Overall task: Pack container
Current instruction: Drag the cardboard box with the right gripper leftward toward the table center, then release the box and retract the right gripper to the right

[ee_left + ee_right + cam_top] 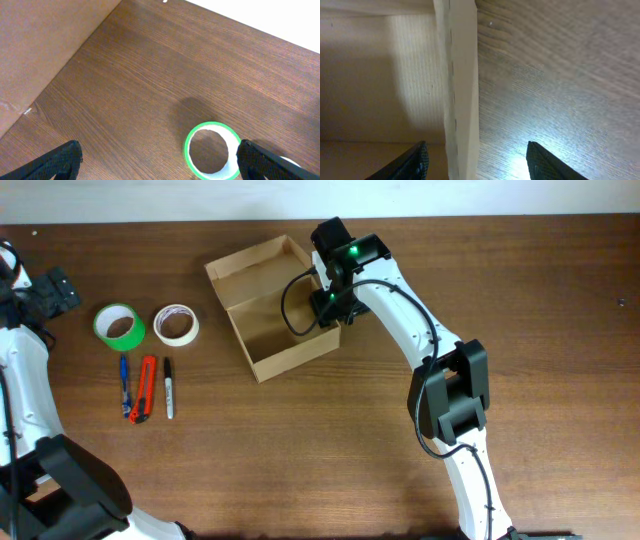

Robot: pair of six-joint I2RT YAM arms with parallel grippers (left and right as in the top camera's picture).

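Observation:
The container [262,278], a tan cardboard box with its flap lid open, sits at the table's centre with nothing inside. My right gripper [328,305] is at its right wall. In the right wrist view the wall [462,75] stands between the fingers of the right gripper [477,164], which is open, with a gap on both sides. My left gripper [50,290] hovers at the far left, open and holding nothing. In the left wrist view the left gripper [160,162] is above the table, and a green tape roll [231,150] lies close to its right finger.
Left of the box lie the green tape roll [119,326] and a white tape roll [176,324]. Below them are a blue pen [125,380], an orange box cutter [145,388] and a black marker [169,387].

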